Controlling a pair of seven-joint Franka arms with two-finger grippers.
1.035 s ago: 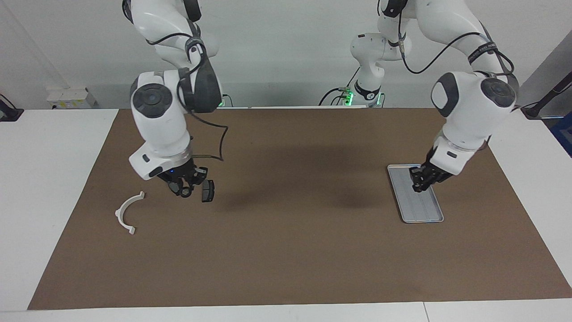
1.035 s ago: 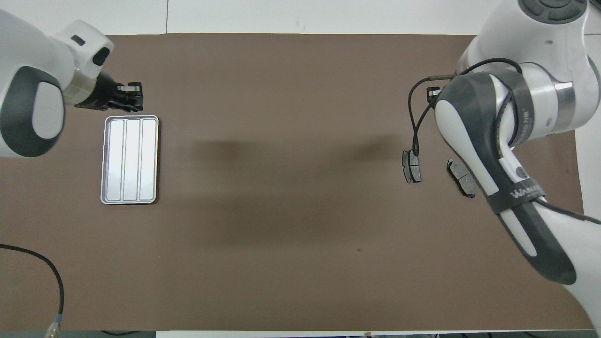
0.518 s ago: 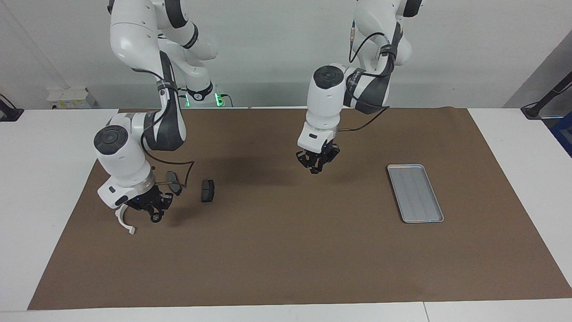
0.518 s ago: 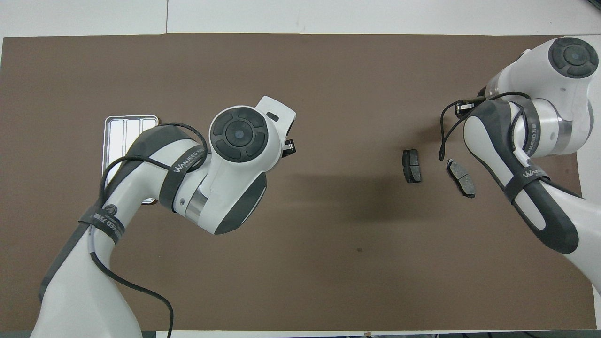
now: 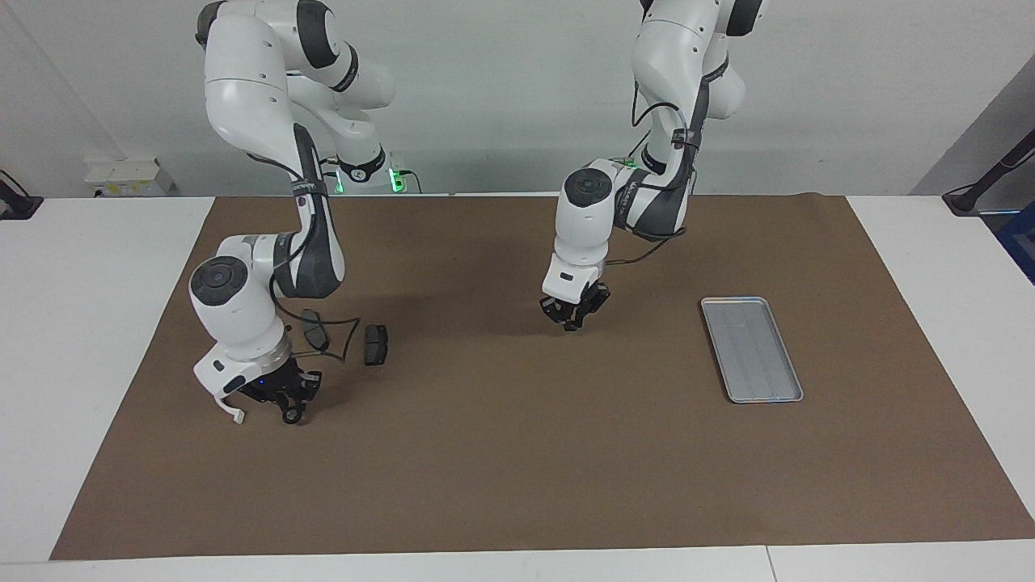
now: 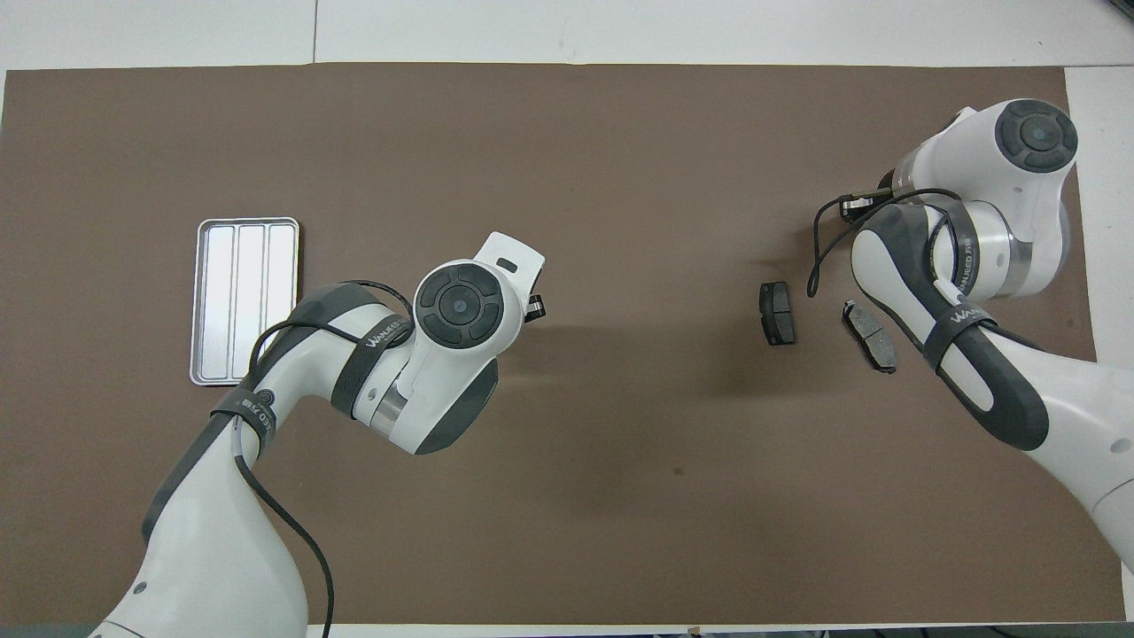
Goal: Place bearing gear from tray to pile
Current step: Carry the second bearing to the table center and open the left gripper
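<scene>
The silver tray [image 5: 752,349] [image 6: 246,301] lies bare at the left arm's end of the mat. The pile is at the right arm's end. It has two dark pads [image 5: 376,344] [image 5: 314,329] and a white half-ring [image 5: 230,411] mostly hidden by the right wrist. My right gripper [image 5: 289,411] hangs low over the mat right beside the half-ring. It is shut on a small dark round piece, the bearing gear [image 5: 292,417]. My left gripper [image 5: 572,322] is over the middle of the mat, shut on something small.
A brown mat [image 5: 517,469] covers most of the white table. In the overhead view both pads [image 6: 778,313] [image 6: 870,335] show beside the right forearm, which hides the half-ring. A loose black cable loops from the right wrist over the pad nearer to it.
The left arm has left the tray and come to the mat's middle, dipping a little. The right gripper has carried its round piece from beside the pads down next to the half-ring.
</scene>
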